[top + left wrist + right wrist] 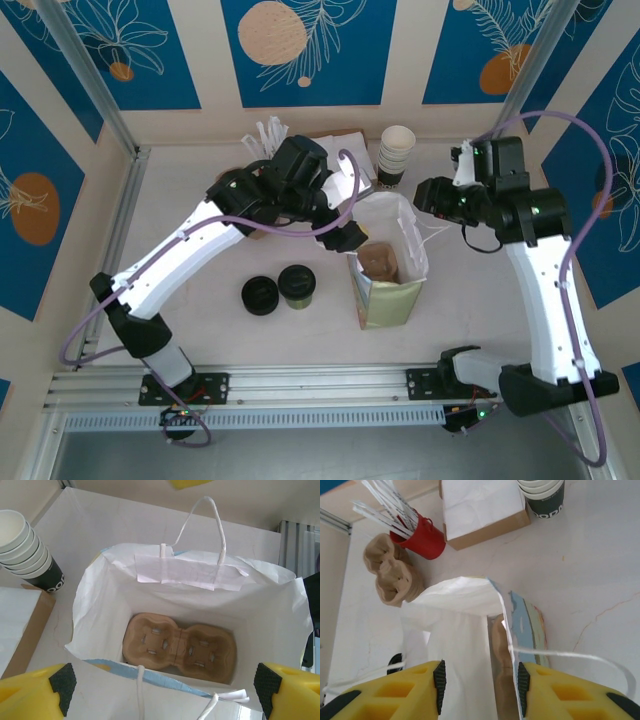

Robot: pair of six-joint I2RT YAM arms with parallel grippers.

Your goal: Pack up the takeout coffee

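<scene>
Nearest to us, the takeout coffee point(296, 284) stands upright on the pale surface point(200, 330), black lid on, its long axis straight up. A low pile of black lids point(260, 296) sits just beside it on the left, so close that we cannot tell whether they touch. The cup is not yet packed. It lies to the near left of the left pincer point(352, 238), and we judge the left arm the closer of the two, since the right arm stands on the other side of the paper bag point(392, 300). That bag stands open just right of the cup, with a brown pulp cup carrier point(179, 647) flat on its bottom, both wells bare. In the left wrist view, the left pincer point(164, 692) hangs over the bag's mouth with its yellow fingers spread wide and nothing between them. At the bag's far right edge, the right pincer point(480, 680) is parted partway. Its pads are still clear of the bag's rim, and we see no firm pinch on the paper. A grasp on the cup would, in our judgement, come from above or from its right side, because the lid pile crowds its left. Farther back stand a stack of nested cups point(396, 152), a cardboard box point(480, 510), spare carriers point(392, 575) and a red pot of stirrers point(422, 540), all well apart from the cup.
</scene>
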